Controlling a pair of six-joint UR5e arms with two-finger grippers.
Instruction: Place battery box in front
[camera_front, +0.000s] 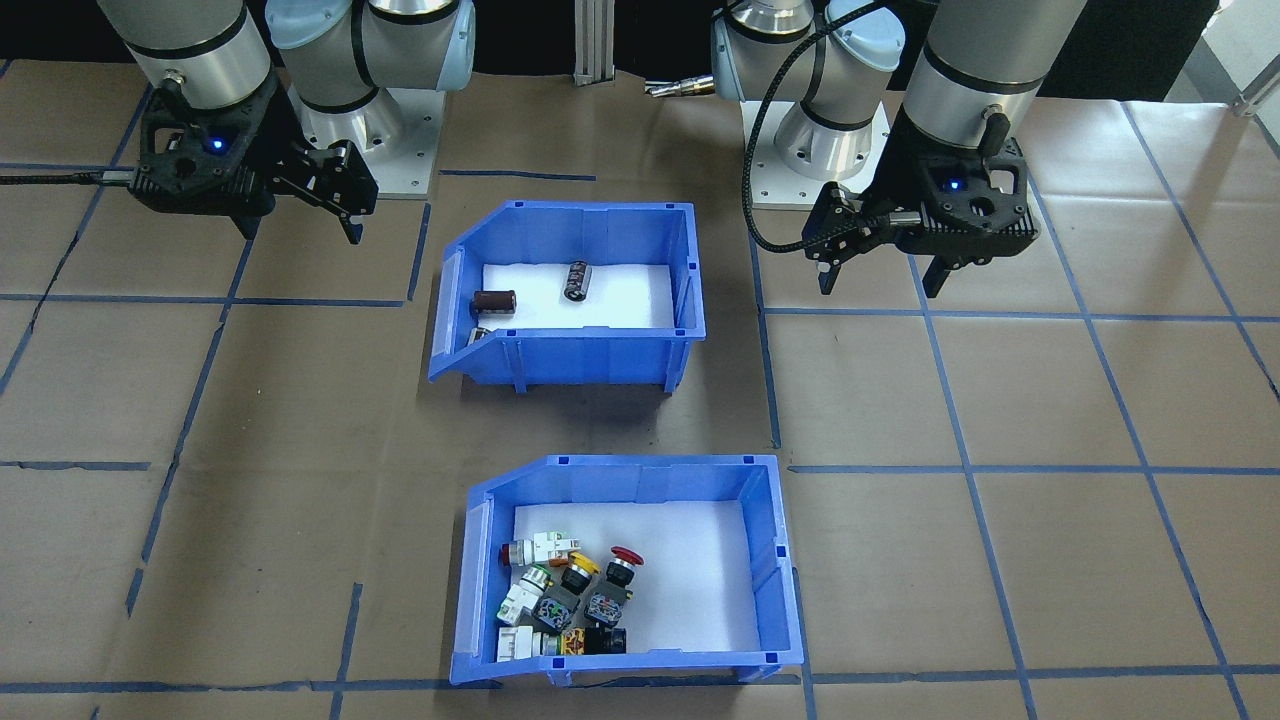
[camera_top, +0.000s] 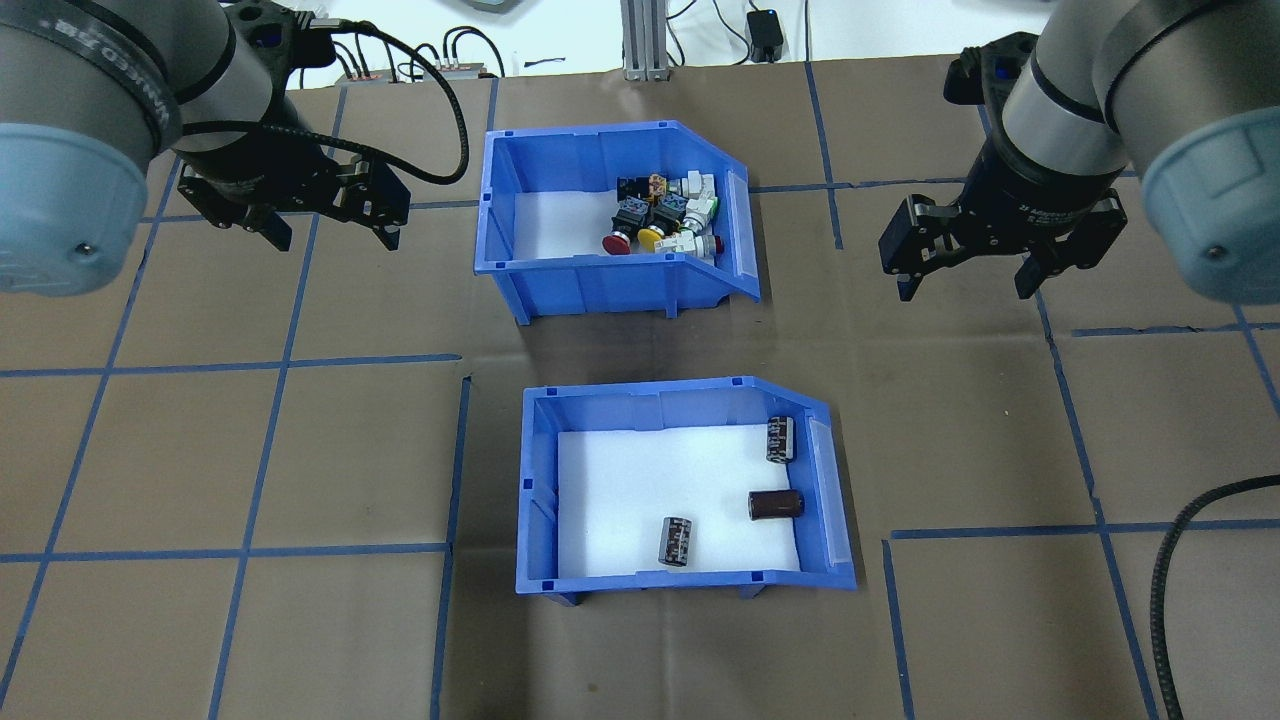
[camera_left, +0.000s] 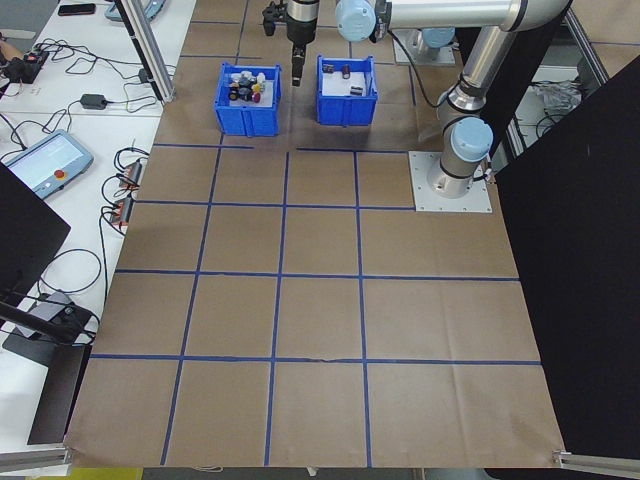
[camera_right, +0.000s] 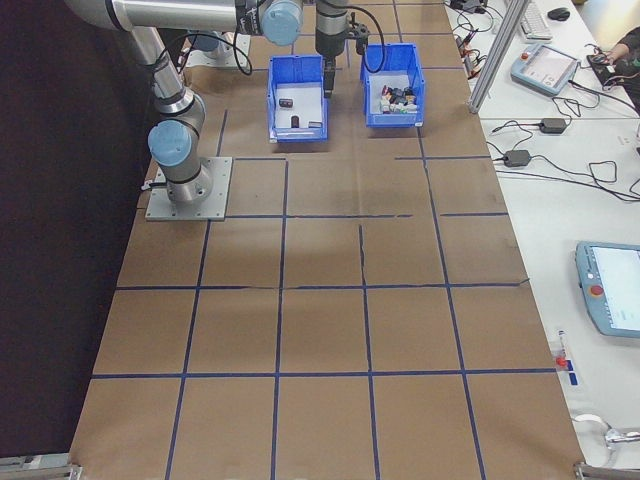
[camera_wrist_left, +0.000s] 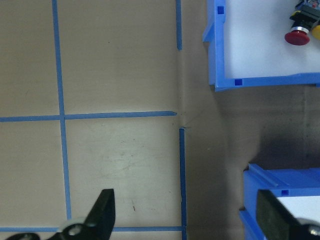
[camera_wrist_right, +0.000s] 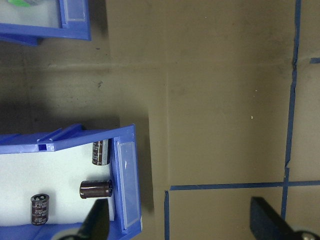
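Brown paper with blue tape lines covered the table (camera_top: 250, 450), and on it we saw the battery box (camera_top: 540, 480), a blue bin with a white floor, sitting on the robot's side, just apart from the other blue bin (camera_top: 500, 220) full of bright buttons (camera_top: 660, 215). Inside the battery box lay one brown cylinder (camera_top: 776, 504) and two black cylinders (camera_top: 676, 541), all but one of the black ones close to its sloped side. We saw the left gripper (camera_top: 325, 228) up in the air with its fingers wide apart and nothing in them, and the right gripper (camera_top: 968, 282) hung the same way, open and holding nothing, each well off to its own side of the bins.
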